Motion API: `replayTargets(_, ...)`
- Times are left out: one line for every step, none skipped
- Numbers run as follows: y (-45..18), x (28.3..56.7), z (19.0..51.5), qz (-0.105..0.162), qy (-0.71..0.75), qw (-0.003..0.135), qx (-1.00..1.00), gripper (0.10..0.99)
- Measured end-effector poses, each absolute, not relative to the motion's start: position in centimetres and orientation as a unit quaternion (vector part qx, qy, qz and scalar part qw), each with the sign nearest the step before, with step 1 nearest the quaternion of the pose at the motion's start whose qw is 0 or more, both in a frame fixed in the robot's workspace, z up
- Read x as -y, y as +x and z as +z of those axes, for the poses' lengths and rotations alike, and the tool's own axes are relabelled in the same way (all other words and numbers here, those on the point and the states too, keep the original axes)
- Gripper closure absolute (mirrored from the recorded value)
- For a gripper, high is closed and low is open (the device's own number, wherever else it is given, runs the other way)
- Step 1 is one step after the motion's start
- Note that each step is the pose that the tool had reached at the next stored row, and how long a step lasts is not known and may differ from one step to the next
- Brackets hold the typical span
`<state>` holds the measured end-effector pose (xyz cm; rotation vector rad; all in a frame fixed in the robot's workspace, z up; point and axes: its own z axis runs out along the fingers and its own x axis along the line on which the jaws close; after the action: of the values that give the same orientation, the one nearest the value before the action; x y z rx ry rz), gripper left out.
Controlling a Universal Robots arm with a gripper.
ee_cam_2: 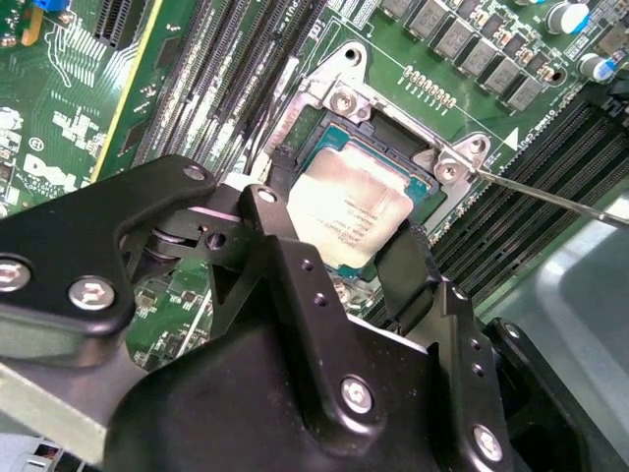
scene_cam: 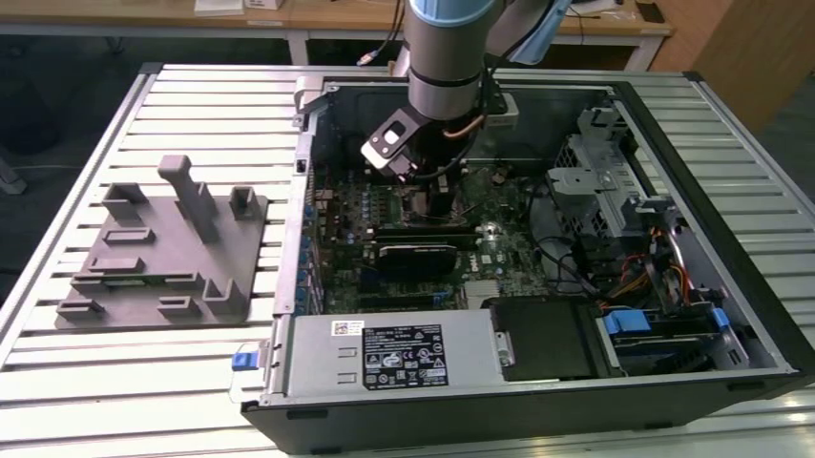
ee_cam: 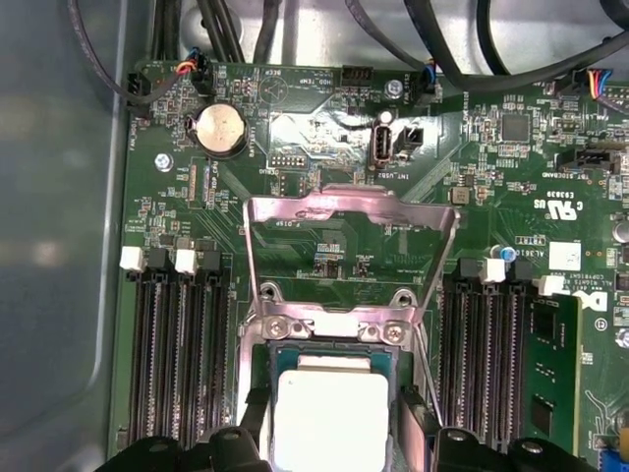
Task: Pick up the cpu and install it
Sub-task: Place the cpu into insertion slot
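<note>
I am at the putting-in step. My gripper (ee_cam_2: 344, 221) is open around the cpu (ee_cam_2: 356, 205), with one finger on each side of it. The cpu is right at the socket (ee_cam_2: 329, 93), down inside its metal frame, and I think it is almost sitting in place. The socket's lid (ee_cam: 349, 211) is flipped open just beside the socket. I think the cpu must go in flat and softly, with its corners lined up.
</note>
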<state>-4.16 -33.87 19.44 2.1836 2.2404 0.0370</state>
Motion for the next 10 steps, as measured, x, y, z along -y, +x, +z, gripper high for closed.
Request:
replayTargets(-4.16, 33.87, 19.61, 0.012, 0.698, 0.006, -0.716, 0.471)
replayTargets(-4.16, 33.87, 19.80, 0.012, 0.698, 0.006, -0.716, 0.471)
replayTargets(-4.16, 33.87, 20.01, 0.012, 0.698, 0.006, -0.716, 0.471)
replayTargets(-4.16, 33.87, 20.22, 0.012, 0.698, 0.006, -0.716, 0.471)
replayTargets(-4.16, 33.87, 20.39, 0.012, 0.698, 0.006, -0.716, 0.471)
replayTargets(-4.15, 33.86, 20.45, 0.012, 0.698, 0.006, -0.716, 0.471)
replayTargets(-4.15, 33.86, 20.44, 0.012, 0.698, 0.006, -0.716, 0.471)
replayTargets(-4.15, 33.86, 20.44, 0.012, 0.698, 0.006, -0.716, 0.471)
replayTargets(-4.15, 33.86, 20.45, 0.012, 0.698, 0.006, -0.716, 0.471)
replayTargets(-4.15, 33.87, 20.45, 0.012, 0.698, 0.006, -0.716, 0.471)
